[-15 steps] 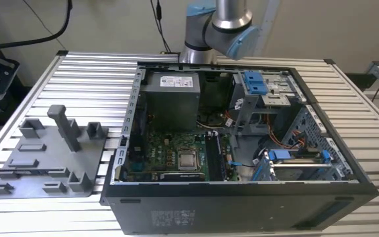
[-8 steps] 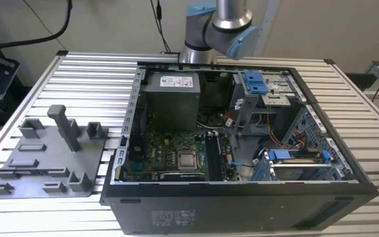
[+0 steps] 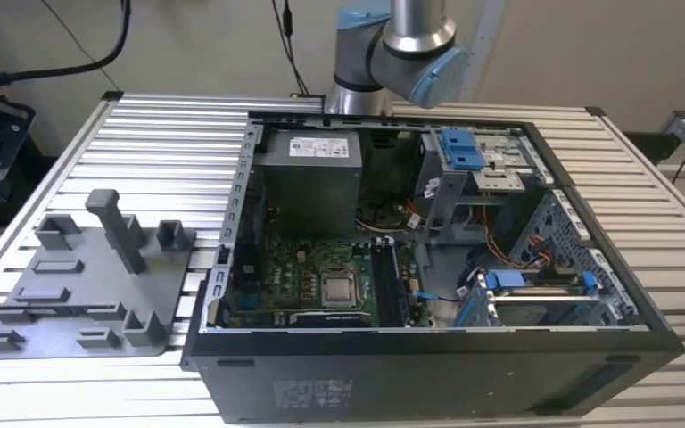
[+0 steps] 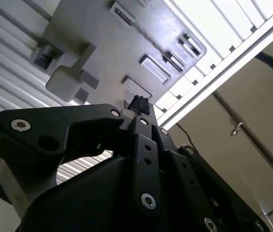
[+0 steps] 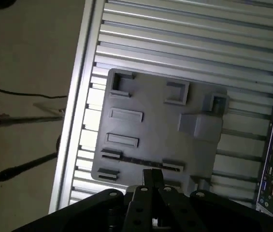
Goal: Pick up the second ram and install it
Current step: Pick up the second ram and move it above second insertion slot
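Where the exterior view looks down on the slatted surface [image 3: 164, 134], the second ram [image 3: 63, 309] shows as a thin dark strip, seemingly seated on edge in the gray fixture plate [image 3: 99, 285] on that view's left; it lies apart from the open computer case [image 3: 438, 374], and a tall gray post [image 3: 117, 227] stands on the same plate; the arm [image 3: 396, 36] rises behind the case. The stick is judged light and stiff but fragile; the hold belongs across its flat faces near the middle of the upper edge, clear of the contacts.

In the second wrist view the pincer [image 4: 139, 103] hangs above the plate, its black tips drawn together with nothing between them; the post [image 4: 66, 79] stands off to one side; the surface's edge runs close past the plate, so a sideways swing has little margin there.

In the first wrist view the pincer [image 5: 153, 176] sits near the middle of the dark strip [image 5: 136, 161], apparently not touching it; slotted holders [image 5: 111, 154] grip the strip's ends, so straight up looks the free way out; open slats lie between plate and case.
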`<state>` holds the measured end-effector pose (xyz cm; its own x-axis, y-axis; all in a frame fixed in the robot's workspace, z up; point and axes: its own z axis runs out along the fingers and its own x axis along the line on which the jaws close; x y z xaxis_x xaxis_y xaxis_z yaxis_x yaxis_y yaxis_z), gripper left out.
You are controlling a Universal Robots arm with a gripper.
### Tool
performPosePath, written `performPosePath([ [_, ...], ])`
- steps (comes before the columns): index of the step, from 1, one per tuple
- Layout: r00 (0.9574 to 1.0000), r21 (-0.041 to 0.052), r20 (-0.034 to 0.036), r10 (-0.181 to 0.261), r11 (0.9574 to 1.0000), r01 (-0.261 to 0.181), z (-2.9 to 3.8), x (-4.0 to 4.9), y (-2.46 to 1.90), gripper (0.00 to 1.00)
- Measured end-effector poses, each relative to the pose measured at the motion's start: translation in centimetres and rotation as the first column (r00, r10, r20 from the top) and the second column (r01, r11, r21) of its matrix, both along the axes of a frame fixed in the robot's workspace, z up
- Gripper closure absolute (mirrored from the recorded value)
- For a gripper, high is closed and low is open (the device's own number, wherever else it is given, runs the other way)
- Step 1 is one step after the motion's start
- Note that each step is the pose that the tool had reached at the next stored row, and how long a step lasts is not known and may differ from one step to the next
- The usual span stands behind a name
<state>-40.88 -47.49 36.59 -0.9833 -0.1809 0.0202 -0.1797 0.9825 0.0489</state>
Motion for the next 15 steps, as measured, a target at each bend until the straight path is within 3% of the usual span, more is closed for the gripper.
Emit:
performPosePath([
  [4,0.9982,-0.0011,0.0,0.06,0.9982,-0.06,0.0,0.0,0.0,0.89],
  [9,0.9906,-0.0016,-0.0001,0.137,0.9906,-0.137,0.0,0.0,0.0,0.89],
  [15,0.9882,-0.0016,-0.0001,0.153,0.9882,-0.153,0.0,0.0,0.0,0.89],
])
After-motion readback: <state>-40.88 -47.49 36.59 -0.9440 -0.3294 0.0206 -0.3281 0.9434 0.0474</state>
